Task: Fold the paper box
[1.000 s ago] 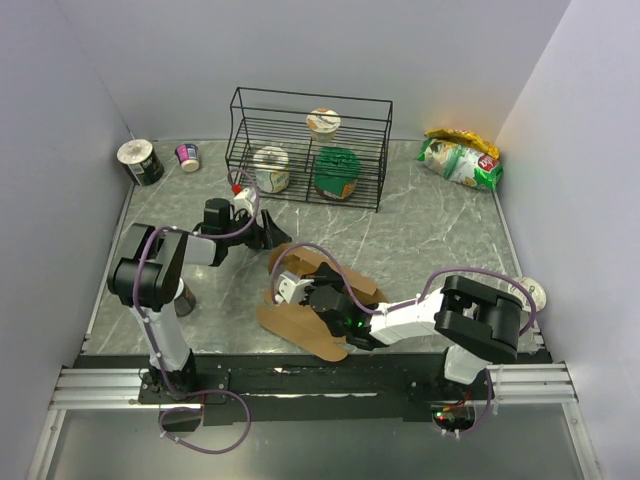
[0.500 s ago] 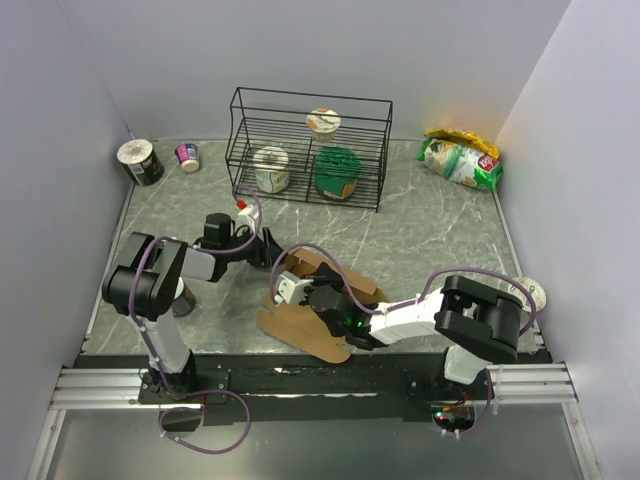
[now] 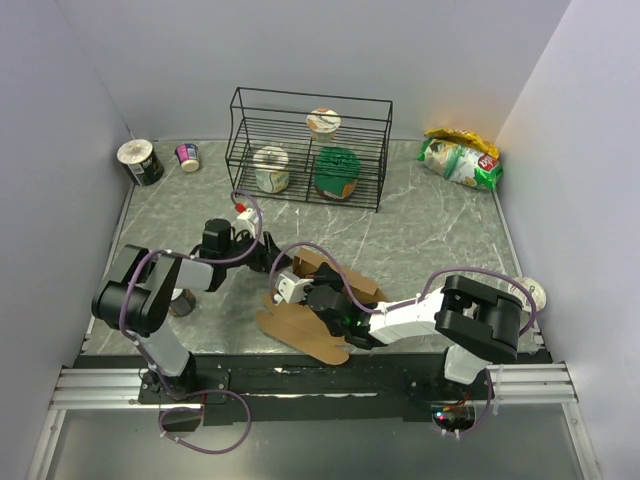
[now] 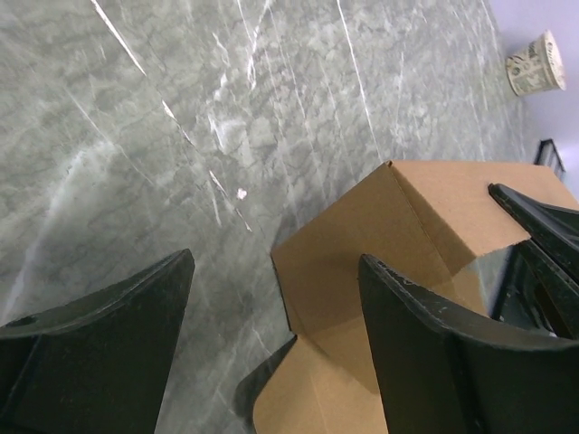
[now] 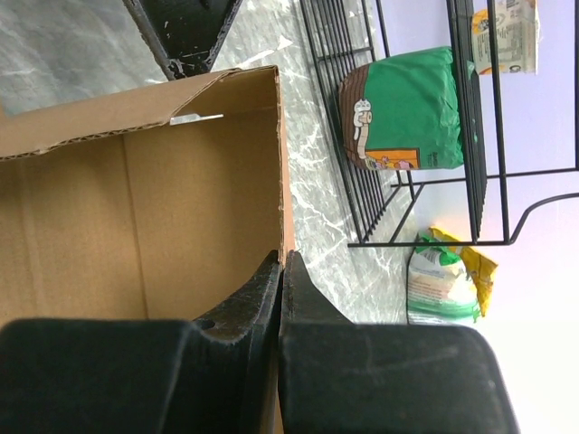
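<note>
At the desk's near edge lies the paper box, partly raised, with the right hand clamped on one upright wall. Just to the left, the left hand straddles its corner, fingers apart. Farther back stand a wire rack and a snack bag.
</note>
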### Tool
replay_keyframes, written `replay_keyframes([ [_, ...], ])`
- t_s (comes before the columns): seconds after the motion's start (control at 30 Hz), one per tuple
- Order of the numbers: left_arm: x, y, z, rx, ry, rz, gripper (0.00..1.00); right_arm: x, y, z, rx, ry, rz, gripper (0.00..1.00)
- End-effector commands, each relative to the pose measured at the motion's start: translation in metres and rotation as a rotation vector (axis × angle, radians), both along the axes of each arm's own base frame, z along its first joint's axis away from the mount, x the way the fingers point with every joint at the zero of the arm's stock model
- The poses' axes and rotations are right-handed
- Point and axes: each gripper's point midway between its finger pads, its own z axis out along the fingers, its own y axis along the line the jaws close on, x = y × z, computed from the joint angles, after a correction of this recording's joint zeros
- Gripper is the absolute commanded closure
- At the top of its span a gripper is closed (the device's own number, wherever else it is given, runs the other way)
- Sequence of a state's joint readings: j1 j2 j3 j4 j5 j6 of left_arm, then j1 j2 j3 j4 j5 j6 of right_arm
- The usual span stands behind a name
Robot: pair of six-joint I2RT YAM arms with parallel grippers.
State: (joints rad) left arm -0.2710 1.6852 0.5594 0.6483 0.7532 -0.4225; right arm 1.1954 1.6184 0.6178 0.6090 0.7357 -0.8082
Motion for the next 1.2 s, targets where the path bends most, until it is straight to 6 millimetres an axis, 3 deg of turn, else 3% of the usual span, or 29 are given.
replay_keyframes([
  [0.0,-0.013,-0.017,0.021,-0.029,-0.107,-0.059,0.2,-0.01,0.01,-0.018,0.012,0.08,0.047,1.0],
  [0.37,-0.021,-0.008,0.035,-0.062,-0.217,0.068,0.19,-0.01,0.006,-0.02,0.006,0.082,0.038,1.0],
  [0.73,-0.04,-0.02,0.047,-0.112,-0.292,-0.02,0.19,-0.011,0.007,-0.015,0.013,0.078,0.042,1.0],
  [1.17,-0.018,-0.029,0.042,-0.076,-0.334,-0.006,0.27,-0.012,0.008,-0.017,0.014,0.085,0.045,1.0],
])
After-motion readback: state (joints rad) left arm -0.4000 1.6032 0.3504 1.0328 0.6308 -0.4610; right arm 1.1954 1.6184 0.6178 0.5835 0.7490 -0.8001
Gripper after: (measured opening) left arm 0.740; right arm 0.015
